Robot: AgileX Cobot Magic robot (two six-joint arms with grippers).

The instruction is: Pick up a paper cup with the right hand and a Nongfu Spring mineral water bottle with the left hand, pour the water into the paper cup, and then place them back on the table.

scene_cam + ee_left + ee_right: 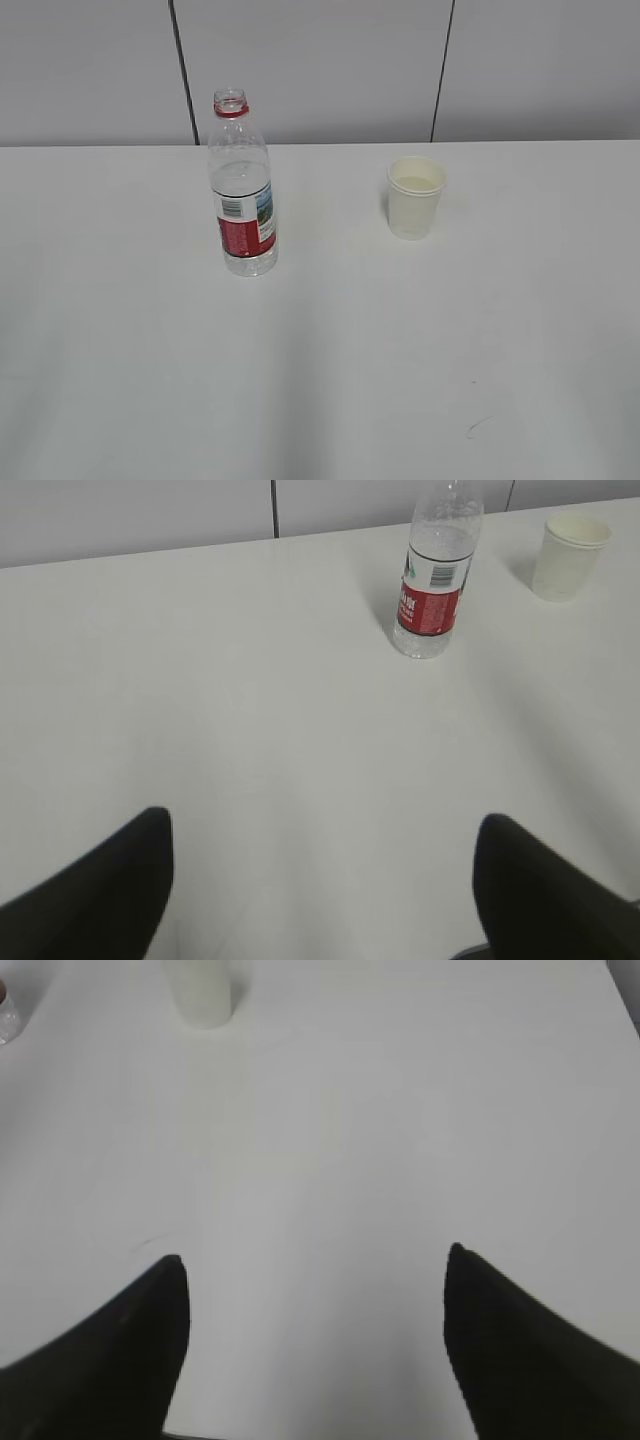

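The clear capless bottle (243,190) with a red neck ring and red-and-white label stands upright on the white table (320,380), left of centre, partly filled with water. The cream paper cup (415,197) stands upright to its right. Neither arm shows in the exterior view. In the left wrist view my left gripper (325,830) is open and empty, far in front of the bottle (435,580) and cup (568,557). In the right wrist view my right gripper (315,1265) is open and empty, well short of the cup (202,995); the bottle's base (8,1020) shows at the top left edge.
A grey panelled wall (320,70) with dark vertical seams stands behind the table's far edge. A small dark scuff mark (478,425) lies on the tabletop at the front right.
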